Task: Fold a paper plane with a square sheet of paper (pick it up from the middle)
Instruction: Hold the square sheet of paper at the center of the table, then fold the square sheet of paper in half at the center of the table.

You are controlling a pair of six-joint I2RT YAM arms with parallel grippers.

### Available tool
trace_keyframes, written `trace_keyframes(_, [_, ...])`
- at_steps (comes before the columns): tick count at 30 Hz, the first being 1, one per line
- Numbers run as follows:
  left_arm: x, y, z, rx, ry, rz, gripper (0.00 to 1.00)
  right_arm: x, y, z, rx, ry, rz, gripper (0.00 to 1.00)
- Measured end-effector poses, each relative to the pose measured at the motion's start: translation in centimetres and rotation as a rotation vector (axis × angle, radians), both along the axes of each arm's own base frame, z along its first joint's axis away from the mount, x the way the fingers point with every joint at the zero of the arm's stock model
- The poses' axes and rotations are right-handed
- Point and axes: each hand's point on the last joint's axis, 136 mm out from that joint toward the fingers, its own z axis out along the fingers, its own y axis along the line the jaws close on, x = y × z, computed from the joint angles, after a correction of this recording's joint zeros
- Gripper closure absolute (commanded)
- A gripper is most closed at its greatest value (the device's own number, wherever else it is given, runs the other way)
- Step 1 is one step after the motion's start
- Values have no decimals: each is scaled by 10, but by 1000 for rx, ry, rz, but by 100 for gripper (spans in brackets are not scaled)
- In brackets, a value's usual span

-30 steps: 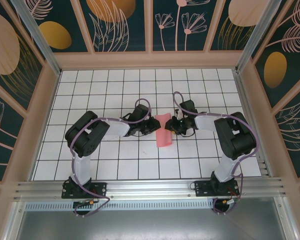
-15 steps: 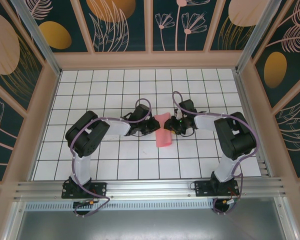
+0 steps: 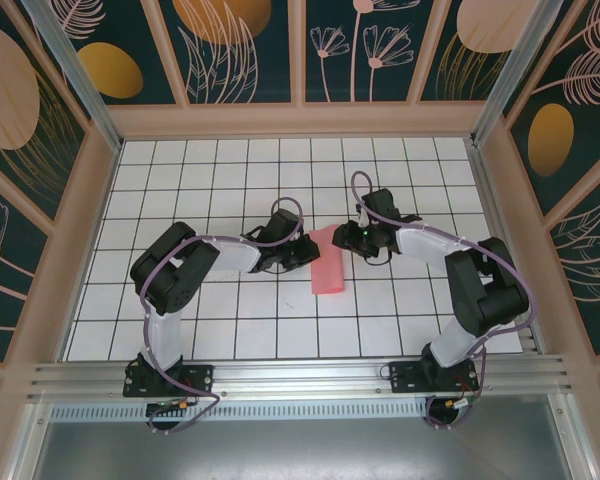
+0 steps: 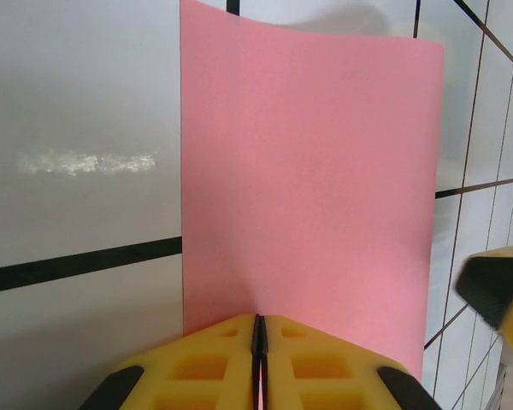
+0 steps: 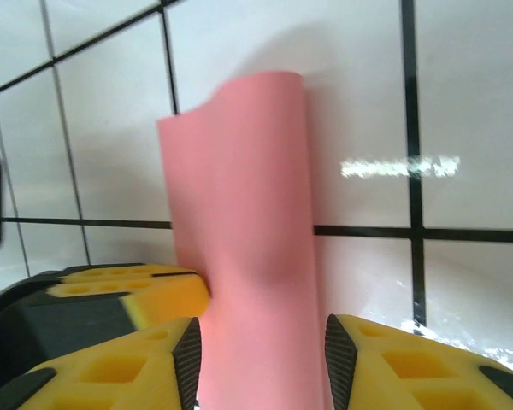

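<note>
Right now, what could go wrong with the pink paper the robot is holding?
1. The left gripper is shut on just one edge of the thin pink paper sheet, so a tug might make it slip or tear.
2. The right gripper is open above the paper's rounded, uncreased bend. Coming down there might press a crooked fold.

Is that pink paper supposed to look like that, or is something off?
The pink sheet is not lying flat: it bows up off the table, its far edge curving in the left wrist view. The left tool is shut on one edge; the right tool stands open above the sheet. No tear shows.
</note>
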Motion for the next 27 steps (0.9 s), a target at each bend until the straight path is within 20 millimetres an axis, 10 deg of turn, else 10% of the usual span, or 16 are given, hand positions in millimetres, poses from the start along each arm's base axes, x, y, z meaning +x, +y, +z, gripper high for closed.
trace_keyframes(10, [0,0,0,0,0,0,89,-11,31,-3,21,8,131,69])
trace_keyframes(27, [0,-2,3,-13,-5,-5,86,-15,21,-33,-44,71,118,71])
